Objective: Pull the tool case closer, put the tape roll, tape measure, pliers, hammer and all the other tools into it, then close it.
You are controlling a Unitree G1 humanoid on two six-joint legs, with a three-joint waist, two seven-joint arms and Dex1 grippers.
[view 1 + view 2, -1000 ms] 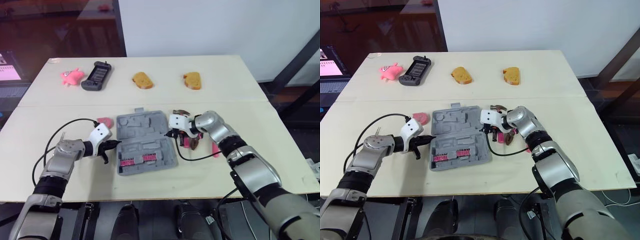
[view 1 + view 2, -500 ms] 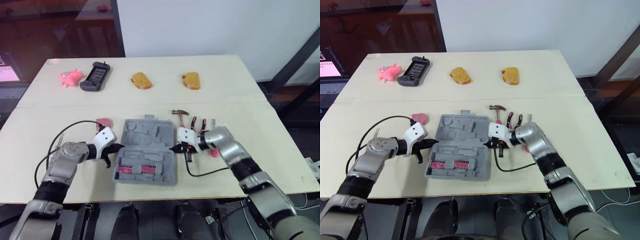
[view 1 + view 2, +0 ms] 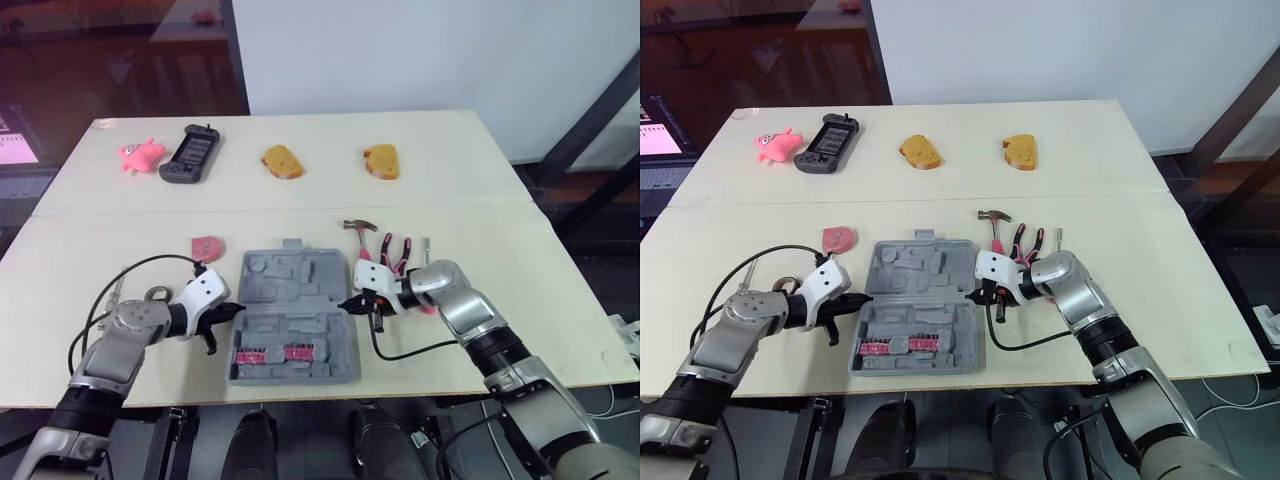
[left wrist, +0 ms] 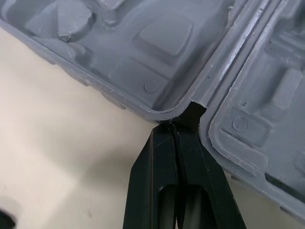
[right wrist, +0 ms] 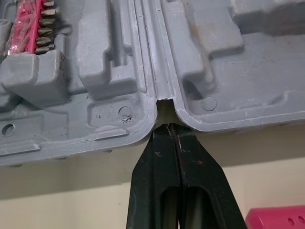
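Note:
The grey tool case [image 3: 288,287] lies open near the table's front edge, with a row of pink bits [image 3: 272,352] in its near half. My left gripper [image 3: 237,309] is shut, its tips in the hinge notch on the case's left side [image 4: 174,129]. My right gripper [image 3: 343,303] is shut too, with its tips at the hinge notch on the right side [image 5: 167,128]. Behind the right gripper lie the hammer [image 3: 358,227] and the red-handled pliers [image 3: 393,250]. A pink tape measure [image 3: 205,246] sits behind the case's left. A clear tape roll [image 3: 157,294] lies by my left arm.
Along the far edge stand a pink toy [image 3: 140,153], a black handheld device [image 3: 192,152] and two bread pieces [image 3: 283,161] [image 3: 381,160]. A small pink item [image 3: 428,305] lies by my right wrist. Cables trail from both wrists across the table.
Both grippers have drawn the case toward the front edge. The hammer and pliers, earlier under my right arm, now lie in the open behind it.

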